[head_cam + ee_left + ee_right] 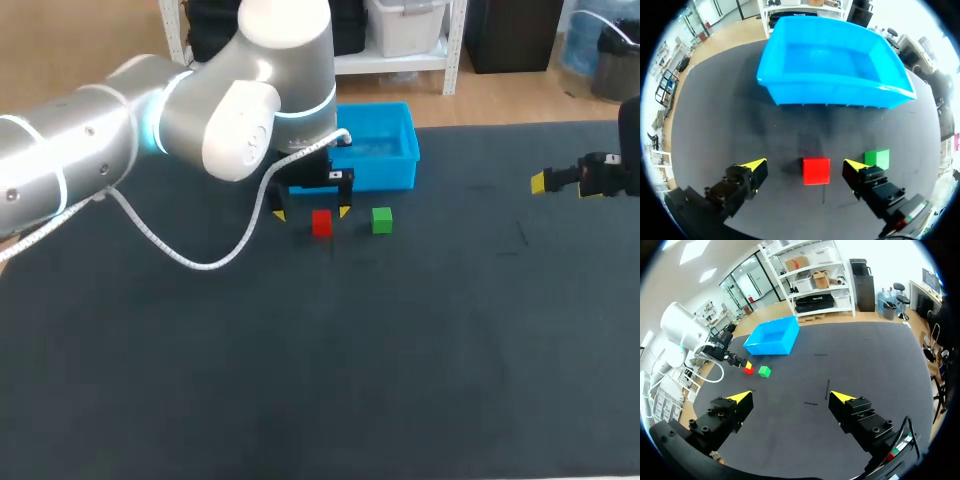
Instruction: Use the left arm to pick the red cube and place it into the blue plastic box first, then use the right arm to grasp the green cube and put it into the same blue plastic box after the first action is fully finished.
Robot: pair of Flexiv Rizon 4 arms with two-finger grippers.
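Left gripper (804, 166) spread wide, holding nothing. Red cube (816, 171) on table between its fingers, touching neither. Cube looks small, rigid, light, flat-faced; best pinched squarely across two opposite side faces, or it may twist. Green cube (877, 159) just outside one finger, so nudge risk. Blue plastic box (830, 92) near, ahead, open-topped. Right gripper (790, 399) open, empty, well apart from cubes. Table (400, 350) dark, matte, probably grippy.

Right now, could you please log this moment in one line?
left pincer: open around red cube | right pincer: open, empty | green cube: on table | blue plastic box: empty
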